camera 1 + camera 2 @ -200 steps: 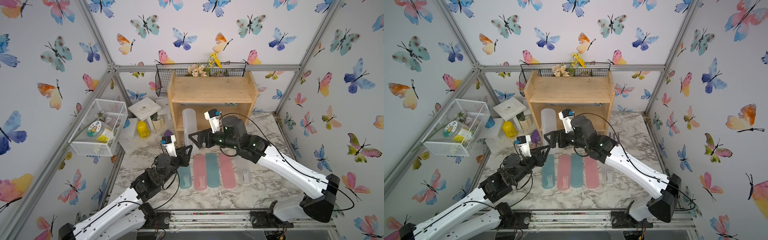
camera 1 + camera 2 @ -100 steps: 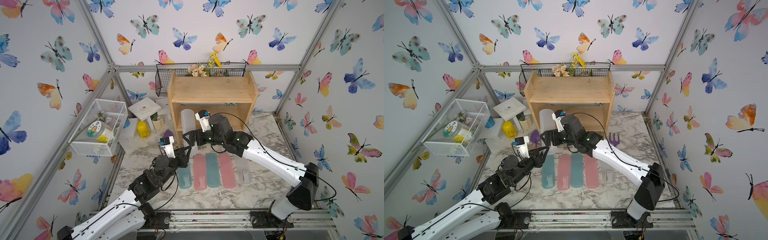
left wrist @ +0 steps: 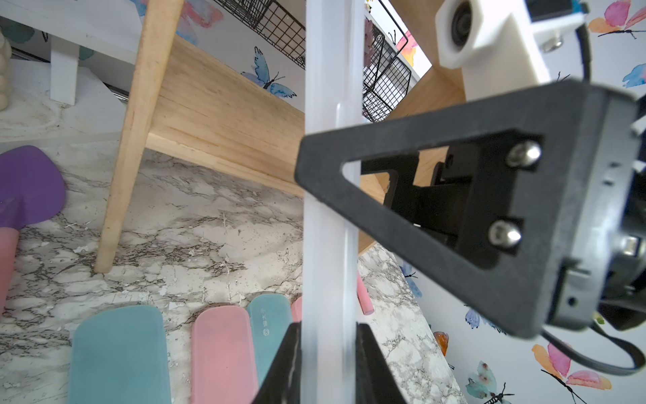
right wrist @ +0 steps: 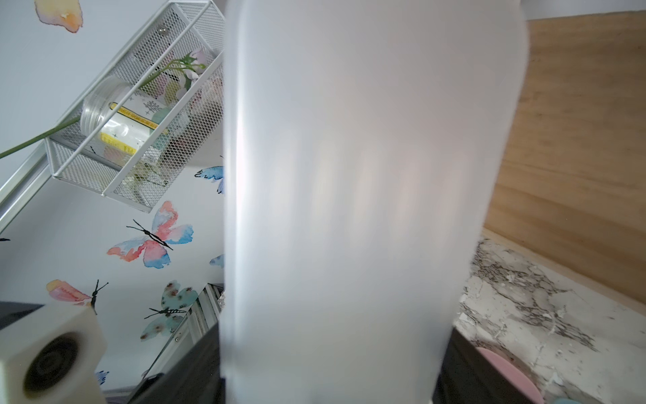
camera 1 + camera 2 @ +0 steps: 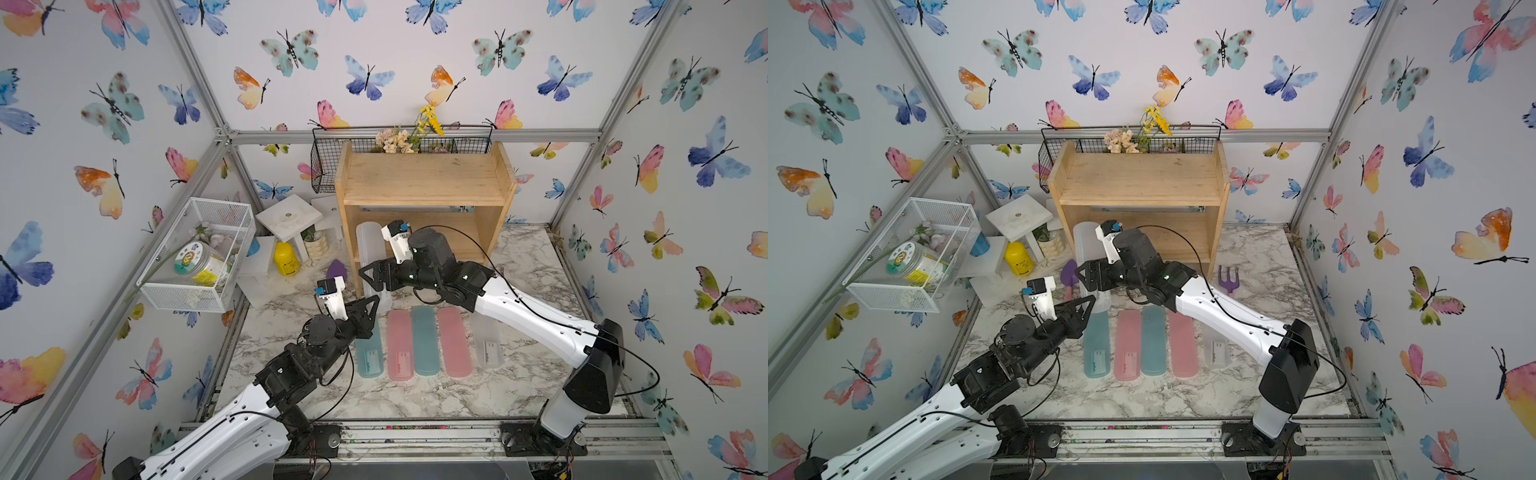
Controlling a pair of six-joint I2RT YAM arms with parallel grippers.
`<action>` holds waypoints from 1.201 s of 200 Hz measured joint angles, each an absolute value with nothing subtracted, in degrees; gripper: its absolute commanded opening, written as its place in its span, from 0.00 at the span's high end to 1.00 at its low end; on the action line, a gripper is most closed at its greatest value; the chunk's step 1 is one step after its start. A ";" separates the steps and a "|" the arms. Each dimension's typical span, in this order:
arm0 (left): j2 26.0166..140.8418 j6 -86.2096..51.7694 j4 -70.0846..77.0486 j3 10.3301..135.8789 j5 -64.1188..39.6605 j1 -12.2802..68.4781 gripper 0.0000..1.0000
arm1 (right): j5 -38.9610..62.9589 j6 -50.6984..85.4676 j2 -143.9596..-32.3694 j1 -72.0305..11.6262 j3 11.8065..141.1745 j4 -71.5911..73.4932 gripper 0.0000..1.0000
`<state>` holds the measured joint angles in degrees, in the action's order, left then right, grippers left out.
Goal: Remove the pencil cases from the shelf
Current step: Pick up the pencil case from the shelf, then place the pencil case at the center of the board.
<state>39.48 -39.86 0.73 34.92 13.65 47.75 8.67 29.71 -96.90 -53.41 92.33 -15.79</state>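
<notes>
Frosted white pencil case point(image 5: 370, 249) stands on end before the shelf's point(image 5: 424, 183) left side, apparently off the tiers, long axis steeply up. Left pincer point(image 5: 374, 300) pinches its lower end across the thin faces. Right pincer point(image 5: 372, 279) sits just above, jaws against both long edges. Right arm reaches across, forearm low. Five other pencil cases point(image 5: 424, 340) lie rowed on the worktop point(image 5: 415, 395).

bright even light, soft shadows, close-up blur
</notes>
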 measured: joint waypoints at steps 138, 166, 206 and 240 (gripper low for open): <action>30.24 -39.88 -15.33 37.71 29.39 47.75 0.01 | -0.84 29.21 -76.88 -53.45 68.38 -18.85 0.34; 30.26 -38.59 -19.25 41.93 33.89 47.75 0.01 | -0.64 32.01 -76.25 -54.11 62.08 -18.70 0.35; 31.90 -35.57 -23.88 50.02 37.23 47.75 0.01 | -0.67 37.12 -82.41 -61.89 60.20 -16.08 0.35; 34.65 -33.43 -26.55 54.59 40.01 47.75 0.01 | -0.08 41.10 -91.81 -68.16 63.94 -12.40 0.35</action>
